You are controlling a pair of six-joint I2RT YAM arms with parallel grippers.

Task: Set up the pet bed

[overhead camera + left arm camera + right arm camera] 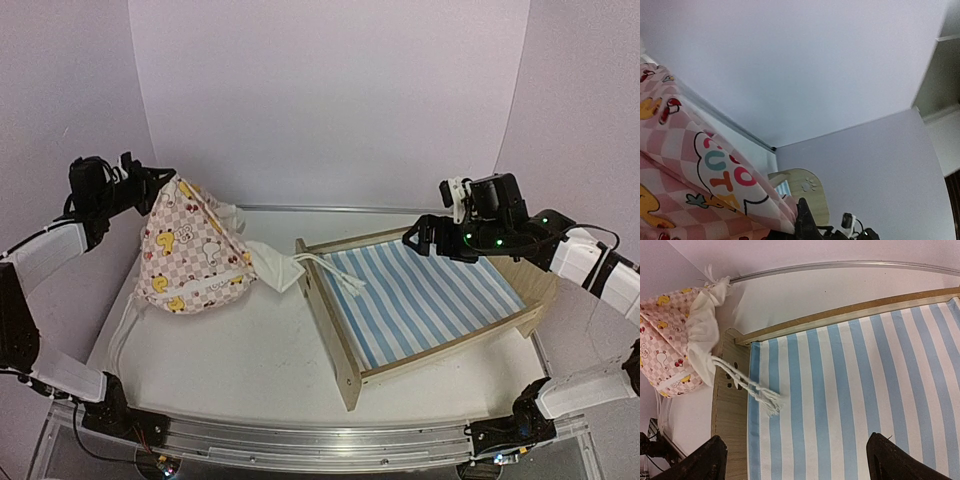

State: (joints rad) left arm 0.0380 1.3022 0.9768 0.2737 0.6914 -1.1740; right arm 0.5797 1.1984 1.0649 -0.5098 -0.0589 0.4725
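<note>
The pet bed [420,300], a light plywood frame with a blue-and-white striped base, lies on the table's right half. Its paw-print headboard [330,330] is at the right end. My left gripper [165,185] is shut on the top of a pink checkered duck-print cover [190,250] and holds it up off the table at the left. The cover's white ruffle and cords [330,270] trail over the footboard onto the stripes. My right gripper [425,238] hovers open above the bed's far side. In the right wrist view the fingertips [705,462] stand wide apart over the striped base [855,390], with the cords [747,385] ahead.
White walls close in the back and both sides. A metal strip [330,208] runs along the table's far edge and a rail [300,440] along the near edge. The left wrist view shows the cover [690,175] and the headboard [805,187] beyond it.
</note>
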